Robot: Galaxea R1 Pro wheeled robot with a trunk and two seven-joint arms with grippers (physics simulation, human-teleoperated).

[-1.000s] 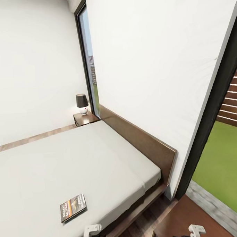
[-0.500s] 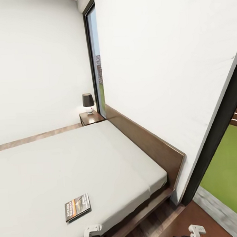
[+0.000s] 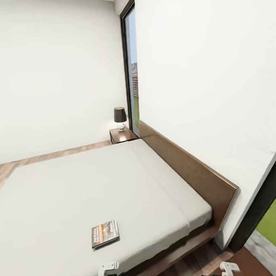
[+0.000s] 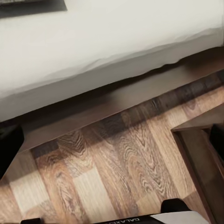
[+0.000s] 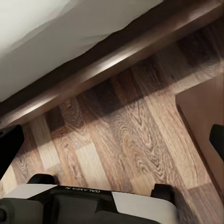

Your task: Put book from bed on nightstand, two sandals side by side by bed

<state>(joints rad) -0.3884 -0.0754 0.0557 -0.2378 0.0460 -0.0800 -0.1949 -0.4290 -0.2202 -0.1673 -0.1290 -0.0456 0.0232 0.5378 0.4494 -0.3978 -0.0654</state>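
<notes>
On the bed (image 3: 76, 190), near its front edge, the book (image 3: 104, 233) lies flat, far from the nightstand (image 3: 122, 135). Your left gripper (image 3: 107, 270) and right gripper (image 3: 228, 268): opening unclear. Reach low and you'll strike the frame.

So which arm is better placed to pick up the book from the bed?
Probably the left. In the head view the book lies near the bed's edge almost directly above the left hand; the right hand is off beside the bed.

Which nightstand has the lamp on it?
The far nightstand, beyond the bed beside the tall window, carries the dark-shaded lamp. The near nightstand by the robot's right arm shows none.
</notes>
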